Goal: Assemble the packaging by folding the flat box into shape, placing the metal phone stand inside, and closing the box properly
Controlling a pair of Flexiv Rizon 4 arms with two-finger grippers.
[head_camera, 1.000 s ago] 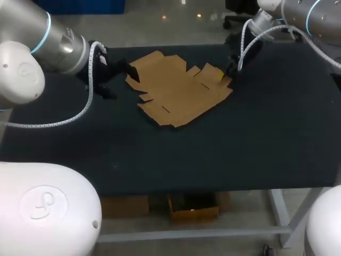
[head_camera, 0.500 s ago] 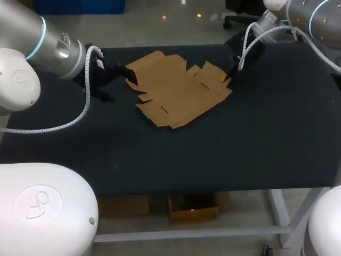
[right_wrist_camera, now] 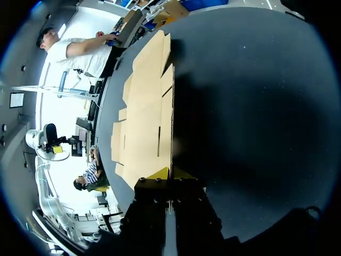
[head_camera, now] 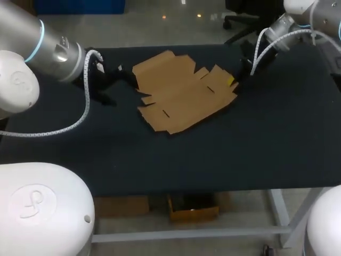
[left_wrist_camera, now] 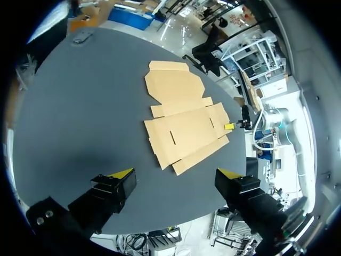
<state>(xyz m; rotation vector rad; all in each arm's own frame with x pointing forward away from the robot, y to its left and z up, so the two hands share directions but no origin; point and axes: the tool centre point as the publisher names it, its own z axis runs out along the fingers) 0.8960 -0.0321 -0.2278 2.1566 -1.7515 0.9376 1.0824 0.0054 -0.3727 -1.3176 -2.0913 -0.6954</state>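
Note:
The flat brown cardboard box [head_camera: 181,96] lies unfolded on the black table, toward the far middle. My right gripper [head_camera: 232,81] is at the box's right edge, and in the right wrist view it [right_wrist_camera: 169,174] is shut with that edge of the box [right_wrist_camera: 144,117] pinched between its yellow tips. My left gripper [head_camera: 121,73] hovers just left of the box, apart from it. In the left wrist view it [left_wrist_camera: 175,176] stands wide open, with the box [left_wrist_camera: 181,120] well ahead of its fingers. A small grey metal object, likely the phone stand, shows at the table's far left edge in the left wrist view.
The black tabletop [head_camera: 160,154] stretches wide toward the front and on both sides of the box. My left arm's white cable [head_camera: 85,106] hangs low over the left part of the table.
My right gripper has closed on the box's right edge and drawn the box a little to the right. My left gripper has backed off slightly from the box's left edge.

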